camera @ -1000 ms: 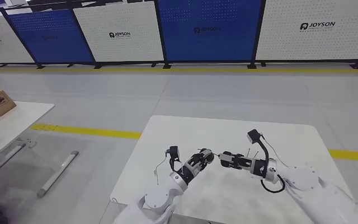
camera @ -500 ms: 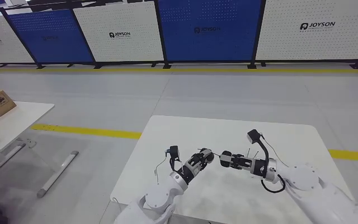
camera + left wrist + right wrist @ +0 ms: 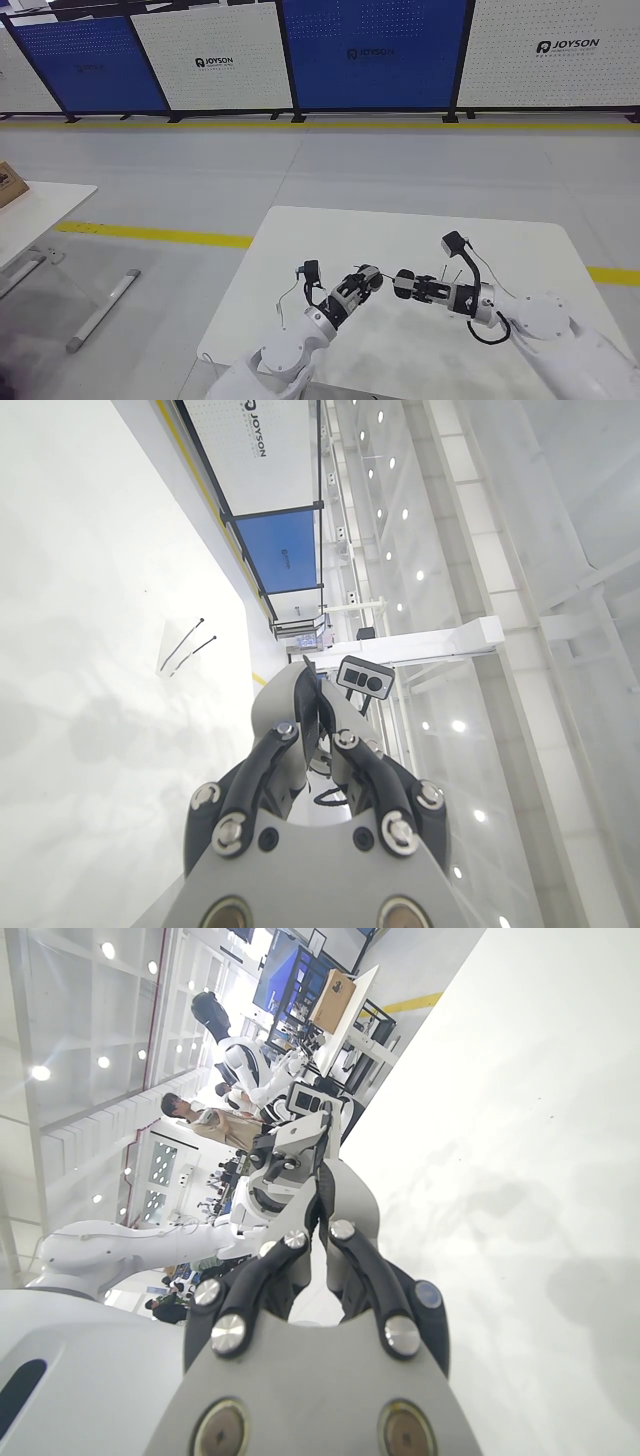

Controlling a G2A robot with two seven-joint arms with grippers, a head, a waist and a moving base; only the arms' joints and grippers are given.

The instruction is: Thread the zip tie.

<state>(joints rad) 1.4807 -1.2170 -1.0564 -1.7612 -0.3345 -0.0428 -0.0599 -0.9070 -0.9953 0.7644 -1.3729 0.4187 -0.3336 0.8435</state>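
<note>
Left gripper [image 3: 311,692]: fingers pressed together, raised above the table [image 3: 300,250], tip aimed at the opposite gripper.
Right gripper [image 3: 320,1200]: clenched likewise, tip facing the left one and just apart from it.
Zip tie [image 3: 385,277]: a thin dark line bridging the two tips in the top view; too fine to confirm which end sits in which jaws.
Reason for pose: tip-to-tip alignment in mid-air appears to keep tail and head on one axis, free of the tabletop.
Spare ties [image 3: 189,646]: two, standing up from a pale holder on the table near the right arm, well apart from the tips.
Step in hand: probably tail-to-head insertion, which needs fine alignment.
</note>
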